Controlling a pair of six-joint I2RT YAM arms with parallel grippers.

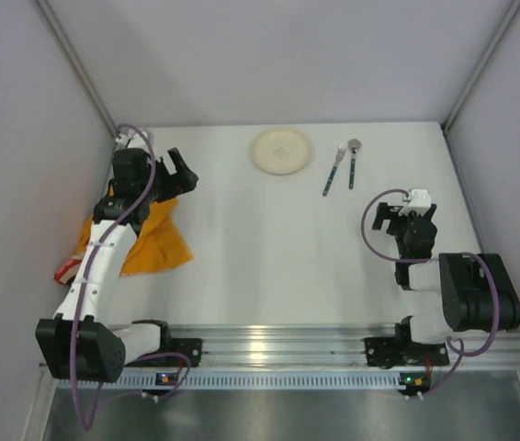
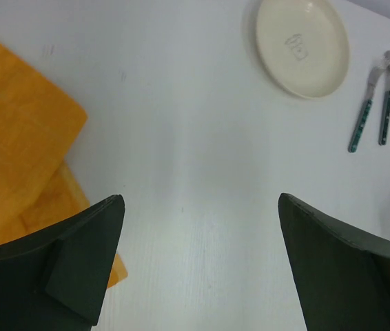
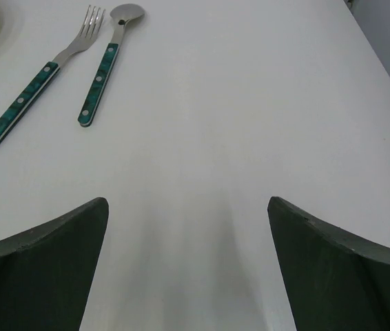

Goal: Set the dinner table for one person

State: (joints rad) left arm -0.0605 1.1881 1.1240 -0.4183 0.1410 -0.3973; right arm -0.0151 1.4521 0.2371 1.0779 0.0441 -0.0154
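Hovering both jaws wide open, empty, over smooth rigid desk [image 1: 269, 262], judging limp orange placemat [image 1: 156, 244] needing pinching at its edge.

**A:** Where does the top view sit?

**B:** High over the near edge of the table [image 1: 269, 266], looking down. It takes in the whole top.

**A:** And the wrist views?

**B:** Low and close, both facing the far edge. The one on the left tool [image 2: 200, 198] looks from near the left edge across to the plate [image 2: 302, 45], fork [image 2: 362, 117] and spoon [image 2: 386, 110]. The one on the right tool [image 3: 187, 201] sits nearer and shares the fork and spoon.
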